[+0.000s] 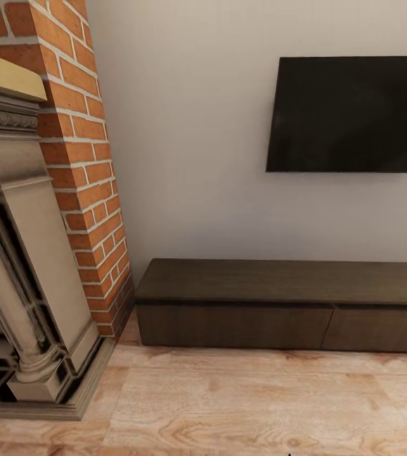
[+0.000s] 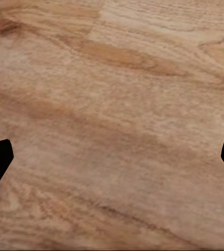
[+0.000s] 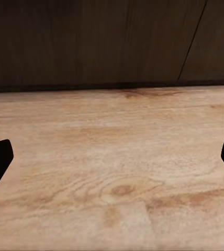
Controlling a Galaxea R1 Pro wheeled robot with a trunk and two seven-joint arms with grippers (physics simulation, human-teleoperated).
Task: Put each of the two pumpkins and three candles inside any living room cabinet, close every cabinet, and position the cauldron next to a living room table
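Both hands, left hand [image 2: 112, 157] and right hand [image 3: 112, 157], hung spread and empty over wood floor [image 1: 260, 405]; ahead of the right, the closed cabinet [image 1: 235, 324] looked rigid, heavy, handle-less, so grip a drawer-front edge.

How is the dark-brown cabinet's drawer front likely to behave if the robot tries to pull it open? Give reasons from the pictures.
The cabinet shows flat drawer fronts with no handles, so fingers would probably slip rather than hook on. The wood looks stiff, unlikely to flex. Long, low and resting on the floor, it likely won't tip or slide.
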